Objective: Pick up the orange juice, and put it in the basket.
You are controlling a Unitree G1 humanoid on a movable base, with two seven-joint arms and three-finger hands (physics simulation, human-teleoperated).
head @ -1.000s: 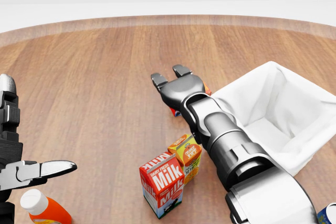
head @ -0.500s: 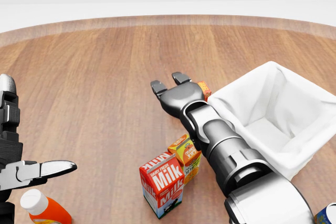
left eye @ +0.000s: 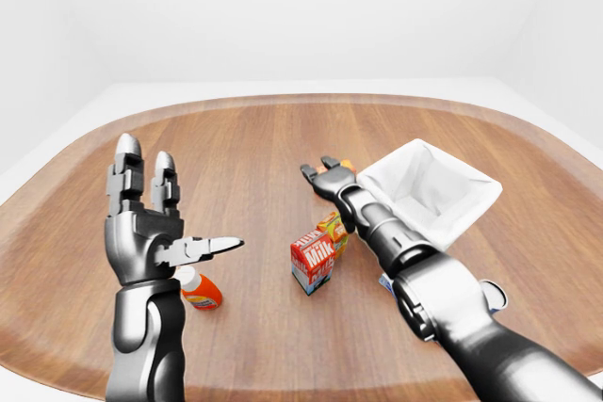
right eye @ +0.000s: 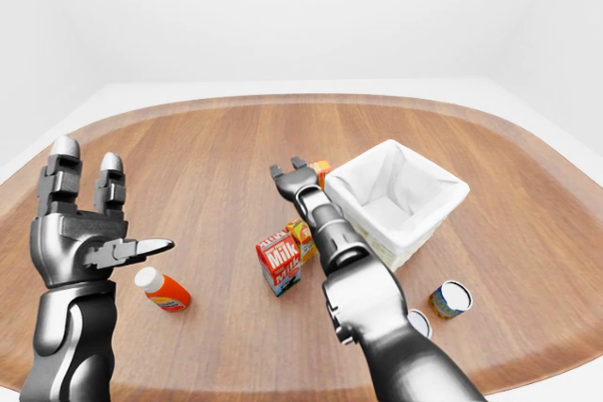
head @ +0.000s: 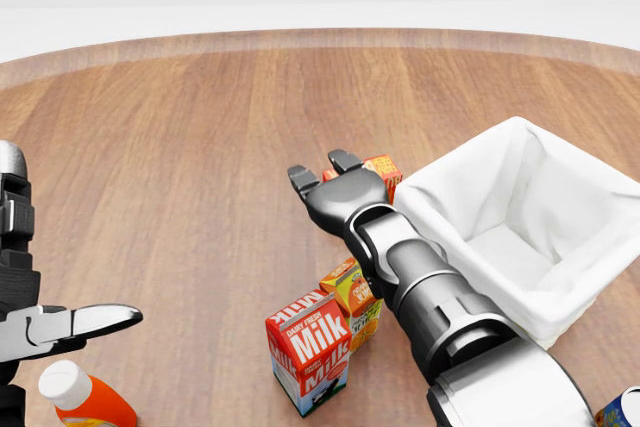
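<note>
White walls surround a broad rounded wooden table (head: 200,127), and reading the head view from its left edge: the left hand (left eye: 151,223) is raised at about 8 o'clock, fingers spread and holding nothing, with an orange bottle (head: 85,397) lying just below it. Toward 6 o'clock a red milk carton (head: 308,349) stands upright, touching or nearly touching a smaller orange carton (head: 355,299) at its upper right; by its printing, that carton appears to be the orange juice. Near the centre the right hand (head: 335,185) hovers with fingers apart and empty, partly covering a small orange-red box (head: 384,170) that sits just beside the white-lined basket (head: 560,277) at 3 o'clock. In the right-eye view, two cans (right eye: 450,297) rest below the basket. The risk, as I judge it, is grasping the wrong orange item, since the hand sits by the small box rather than the juice. A descent onto the juice could also topple the milk carton.
</note>
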